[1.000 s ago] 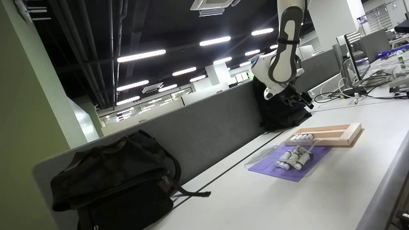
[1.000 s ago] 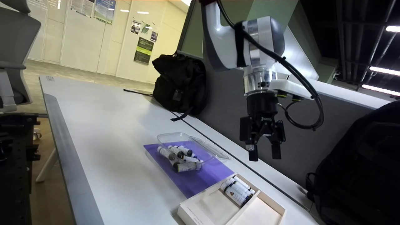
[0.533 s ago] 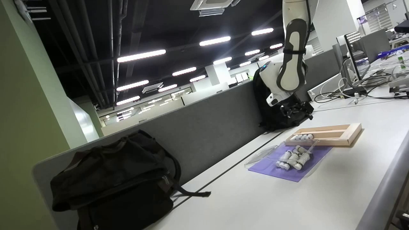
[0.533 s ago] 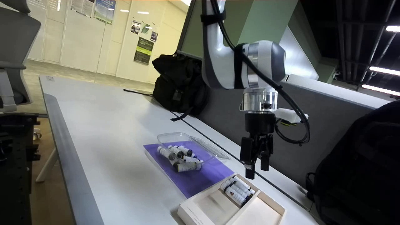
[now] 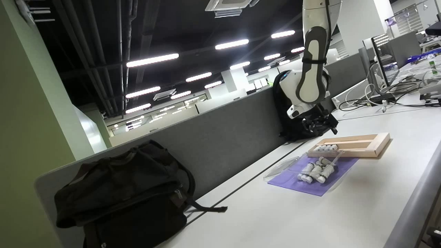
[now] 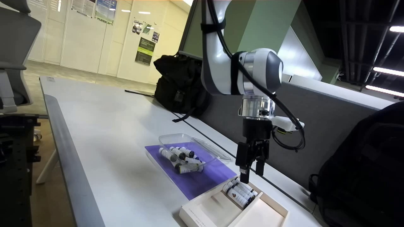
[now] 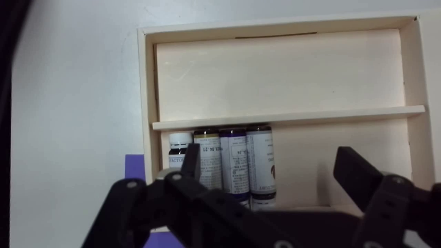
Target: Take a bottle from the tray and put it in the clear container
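I see the long white bench (image 6: 110,126), and on it there is the wooden tray (image 7: 142,86). Near the tray stands the clear container (image 6: 173,135). Above the tray hangs my end effector (image 6: 252,176); its two jaws are spread wide from each other. In one compartment of the tray, four bottles (image 7: 235,162) lie side by side, and several more bottles (image 6: 189,168) are inside the container.

Bottles (image 7: 235,160) partly behind the hand (image 7: 268,156)

The white arm (image 6: 217,74) reaches down from above, wrist (image 6: 257,106) turned downward, its black fingers (image 7: 356,177) spread well apart.
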